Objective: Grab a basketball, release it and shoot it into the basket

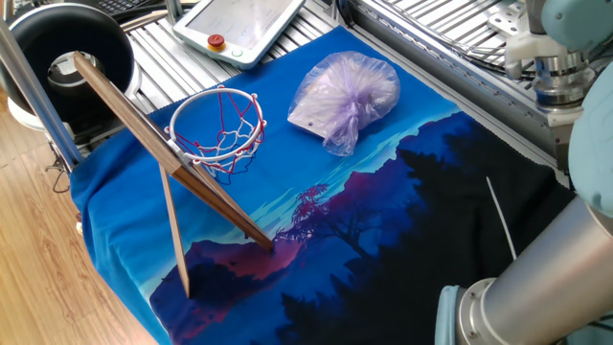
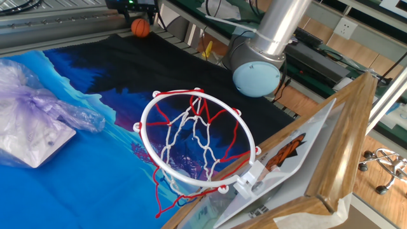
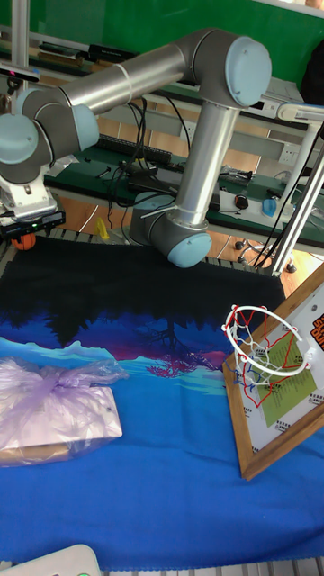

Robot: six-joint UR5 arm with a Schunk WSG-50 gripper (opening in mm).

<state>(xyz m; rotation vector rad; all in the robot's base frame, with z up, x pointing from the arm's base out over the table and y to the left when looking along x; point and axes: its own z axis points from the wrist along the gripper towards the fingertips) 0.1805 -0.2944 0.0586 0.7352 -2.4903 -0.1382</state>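
Counting one basketball [image 2: 140, 27], one basket [image 2: 197, 141]

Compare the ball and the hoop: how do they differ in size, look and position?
The ball is tiny, solid orange, at the far edge of the cloth under the claw. The hoop is far wider, an open ring with a red-and-white net, fixed to a backboard at the opposite end. Both are round.

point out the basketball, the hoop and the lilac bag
basketball [image 2: 140, 27], the other fixed view, its orange face
hoop [image 2: 147, 109], the other fixed view, rim's left edge
lilac plastic bag [image 1: 347, 96], one fixed view, its crumpled middle
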